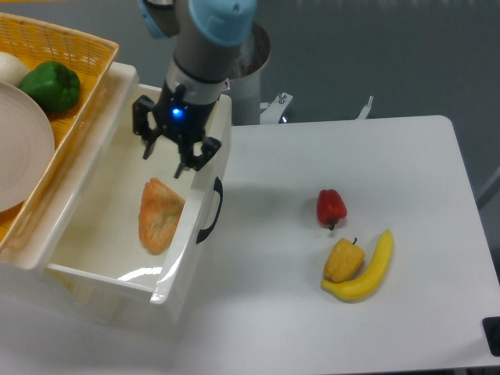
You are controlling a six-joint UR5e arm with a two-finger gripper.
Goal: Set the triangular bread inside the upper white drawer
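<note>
The triangular bread [159,215], a golden-orange wedge, lies inside the open upper white drawer [94,269], leaning against the inside of its front wall near the dark curved handle [211,211]. My gripper [164,162] hangs just above the bread, over the drawer's back part. Its two dark fingers are spread apart and hold nothing. The bread is free of the fingers.
A yellow woven basket [74,47] sits on top at the left with a green pepper [51,86] and a white plate [19,144]. On the white table to the right lie a red pepper [330,207], a yellow-orange pepper [344,260] and a banana [369,269].
</note>
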